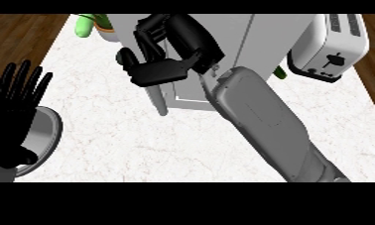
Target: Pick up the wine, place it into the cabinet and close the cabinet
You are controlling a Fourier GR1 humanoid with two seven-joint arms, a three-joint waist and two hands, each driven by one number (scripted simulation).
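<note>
A: Wine isn't visible; we can't say whether it's inside the cabinet (212,55).

B: Right hand (164,68) nearer, at the cabinet door (159,101), fingers curled, apparently holding nothing. Left hand (21,102) rests open, far left.

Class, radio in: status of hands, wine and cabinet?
Right hand at cabinet door, fingers curled, holding nothing seen. Left hand resting open. Wine not visible.

No words, brand names or numbers can be read on anything here. The only mark is a small black symbol on the front of the white toaster (333,45), beside its lever slot; its shape cannot be made out as any letter or figure.
</note>
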